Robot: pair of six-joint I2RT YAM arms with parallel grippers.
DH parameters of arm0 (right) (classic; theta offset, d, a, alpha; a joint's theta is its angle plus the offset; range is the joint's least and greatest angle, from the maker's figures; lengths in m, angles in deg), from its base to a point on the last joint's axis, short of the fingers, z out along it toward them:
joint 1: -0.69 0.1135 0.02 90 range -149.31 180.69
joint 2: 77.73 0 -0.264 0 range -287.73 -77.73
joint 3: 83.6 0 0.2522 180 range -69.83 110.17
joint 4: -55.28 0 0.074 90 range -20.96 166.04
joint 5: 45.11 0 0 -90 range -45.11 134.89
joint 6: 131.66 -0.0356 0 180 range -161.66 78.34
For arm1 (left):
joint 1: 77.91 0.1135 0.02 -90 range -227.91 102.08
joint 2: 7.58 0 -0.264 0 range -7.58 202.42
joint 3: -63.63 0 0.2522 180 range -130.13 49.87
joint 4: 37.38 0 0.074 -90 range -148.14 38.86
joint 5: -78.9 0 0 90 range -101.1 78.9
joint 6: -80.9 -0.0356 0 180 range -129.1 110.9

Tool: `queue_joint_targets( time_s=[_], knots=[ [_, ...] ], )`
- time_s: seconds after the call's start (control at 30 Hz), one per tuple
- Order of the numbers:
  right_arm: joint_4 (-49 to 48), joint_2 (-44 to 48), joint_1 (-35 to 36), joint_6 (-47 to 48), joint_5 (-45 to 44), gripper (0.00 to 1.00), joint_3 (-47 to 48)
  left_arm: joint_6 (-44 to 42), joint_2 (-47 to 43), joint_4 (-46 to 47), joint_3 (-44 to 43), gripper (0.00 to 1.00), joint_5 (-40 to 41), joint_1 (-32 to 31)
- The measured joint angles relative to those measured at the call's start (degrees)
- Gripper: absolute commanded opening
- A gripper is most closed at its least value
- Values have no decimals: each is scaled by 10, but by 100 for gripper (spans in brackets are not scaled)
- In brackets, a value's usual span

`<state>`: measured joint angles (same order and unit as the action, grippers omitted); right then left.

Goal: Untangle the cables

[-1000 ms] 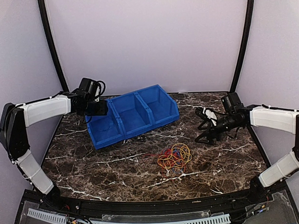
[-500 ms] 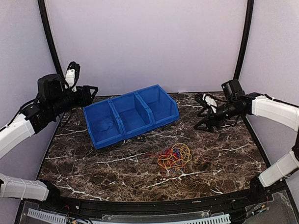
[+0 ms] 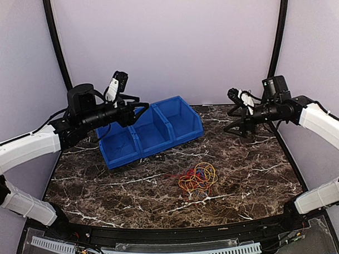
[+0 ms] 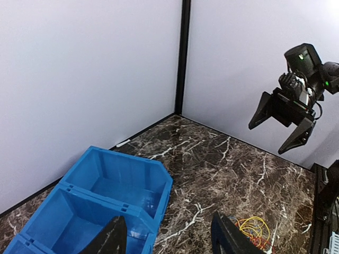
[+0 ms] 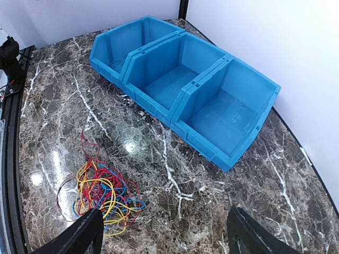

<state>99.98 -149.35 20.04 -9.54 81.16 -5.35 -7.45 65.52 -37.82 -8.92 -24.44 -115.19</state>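
- Lying on the dark, white-veined marble table point(image 3: 104, 185), the tangle of thin yellow-orange, red and dark blue cables point(image 3: 197, 178) sits a little right of centre, on the near side of the blue plastic three-compartment bin point(image 3: 159, 145) and apart from it.
- We see the loops knotted over one another in a single heap, with one red strand trailing out to the left of it.
- We find the left pincer point(image 3: 142, 109) raised in the air over the left part of the bin. Its two dark fingers point(image 4: 114, 239) are spread wide and nothing lies between them.
- From the left wrist we look past those fingers at the bin point(image 4: 116, 180), the cables point(image 4: 253, 230) and the right pincer point(image 4: 273, 136).
- We see the right pincer point(image 3: 234, 120) held in the air over the far right part of the table, well apart from the cables, its jaws spread with nothing between them.
- From the right wrist we see the bin point(image 5: 180, 100) far and the cables point(image 5: 103, 193) nearer, left of the gap between its own fingers point(image 5: 79, 235).
- Neither pincer touches the cables.
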Motion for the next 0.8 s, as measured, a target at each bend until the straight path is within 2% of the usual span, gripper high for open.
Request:
queue_joint_targets(
  time_s=[0.2, 0.43, 0.53, 0.8],
  knots=[
    [23, 0, 37, 7, -15, 76, -23, -17, 57, 33, 6, 54, -44, -40],
    [25, -25, 114, 29, -46, 74, -72, -40, 71, -8, 43, 54, -9, -108],
    [16, -66, 141, 34, -59, 73, -75, -19, 66, -1, 79, 54, -5, -127],
    [-3, -161, 184, 30, -68, 68, -62, 108, 42, 47, 226, 53, 31, -128]
  ],
)
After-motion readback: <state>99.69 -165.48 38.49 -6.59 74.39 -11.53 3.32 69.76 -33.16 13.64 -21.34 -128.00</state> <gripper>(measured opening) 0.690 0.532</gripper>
